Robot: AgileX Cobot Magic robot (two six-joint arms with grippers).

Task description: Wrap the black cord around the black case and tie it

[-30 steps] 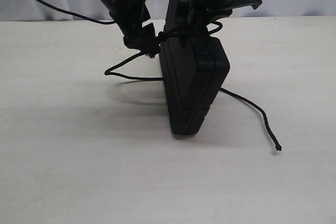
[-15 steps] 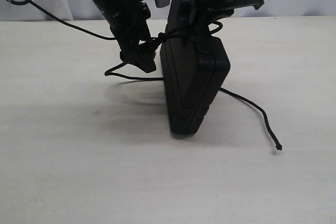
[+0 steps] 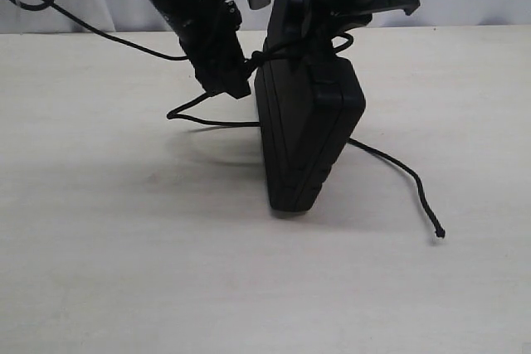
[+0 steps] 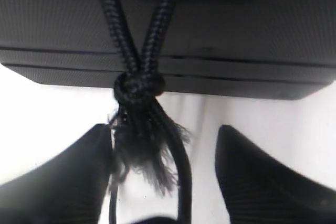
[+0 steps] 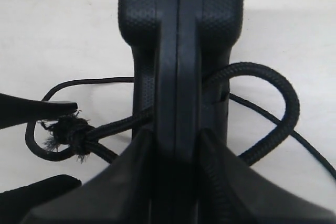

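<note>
On the pale table (image 3: 124,271), one black case (image 3: 307,138) stands on its short edge, clamped upright by the right gripper (image 5: 174,135), likely so the wrap can be reached. One black cord (image 3: 390,159) circles the case's upper part, its two strands meeting in one frayed knot (image 4: 137,85) at the case's edge. Around that knot the left gripper (image 4: 164,129) waits with jaws apart, gripping nothing, probably placed to tighten it.
</note>
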